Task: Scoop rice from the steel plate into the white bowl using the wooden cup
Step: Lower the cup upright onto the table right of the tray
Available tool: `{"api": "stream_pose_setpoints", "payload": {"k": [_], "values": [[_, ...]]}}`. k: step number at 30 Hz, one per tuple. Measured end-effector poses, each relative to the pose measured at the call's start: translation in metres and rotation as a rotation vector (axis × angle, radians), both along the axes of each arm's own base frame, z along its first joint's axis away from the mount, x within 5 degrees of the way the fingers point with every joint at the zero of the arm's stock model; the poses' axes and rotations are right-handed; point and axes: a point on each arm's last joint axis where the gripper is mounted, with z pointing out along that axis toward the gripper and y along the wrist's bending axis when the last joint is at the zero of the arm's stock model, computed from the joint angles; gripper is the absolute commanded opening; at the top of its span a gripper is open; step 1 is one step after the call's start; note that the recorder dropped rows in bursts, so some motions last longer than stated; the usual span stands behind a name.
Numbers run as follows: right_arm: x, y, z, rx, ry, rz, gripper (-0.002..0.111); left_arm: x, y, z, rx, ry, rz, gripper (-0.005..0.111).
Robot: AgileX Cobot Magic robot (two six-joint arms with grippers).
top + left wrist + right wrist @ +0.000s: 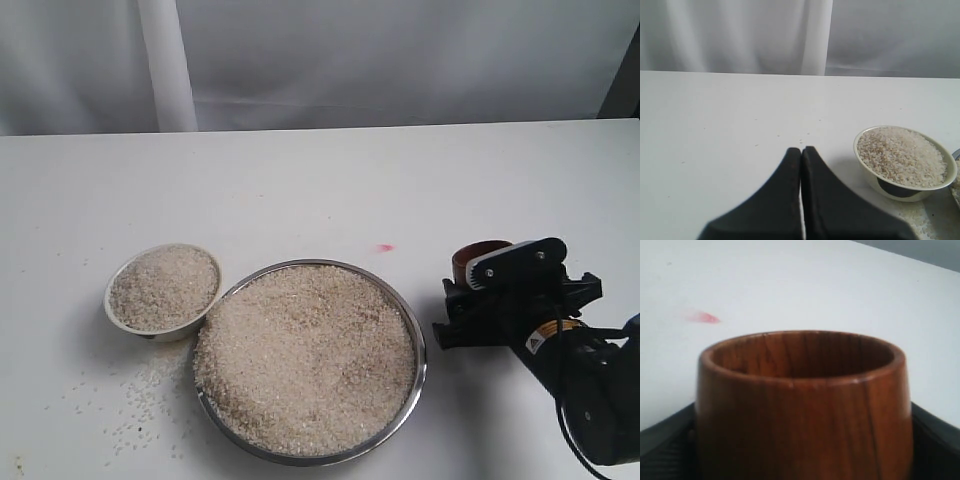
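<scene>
The steel plate (419,345) lies near the table's front, heaped with rice (305,355). Touching its left rim is the white bowl (113,313), also full of rice (165,285); the left wrist view shows this bowl (874,181) too. Just right of the plate, the wooden cup (476,256) stands upright with my right gripper (470,295) shut on it. In the right wrist view the cup (805,400) fills the space between the black fingers (665,437), and its inside looks empty. My left gripper (801,150) is shut on nothing, over bare table left of the bowl.
Loose grains (140,400) are scattered on the table in front of the bowl. A small pink mark (384,247) sits behind the plate. A white curtain (165,60) hangs behind the table's far edge.
</scene>
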Motion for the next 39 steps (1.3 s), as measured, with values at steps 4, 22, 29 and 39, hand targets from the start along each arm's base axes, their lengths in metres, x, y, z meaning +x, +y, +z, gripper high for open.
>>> {"api": "stream_pose_setpoints", "payload": {"k": [4,22,29,39], "values": [[-0.002,0.000,-0.004,-0.043,0.038,0.018,0.000,0.000,0.000,0.000,0.000,0.000,0.000,0.000],[-0.002,-0.002,-0.004,-0.047,0.041,-0.005,0.087,0.000,0.000,0.000,0.000,0.000,0.000,0.000],[-0.001,-0.002,-0.002,-0.044,0.018,-0.006,0.087,0.000,0.000,0.000,0.000,0.000,0.000,0.000],[0.003,-0.002,0.010,-0.026,-0.073,-0.011,0.087,0.000,0.000,0.000,0.000,0.000,0.000,0.000]]}}
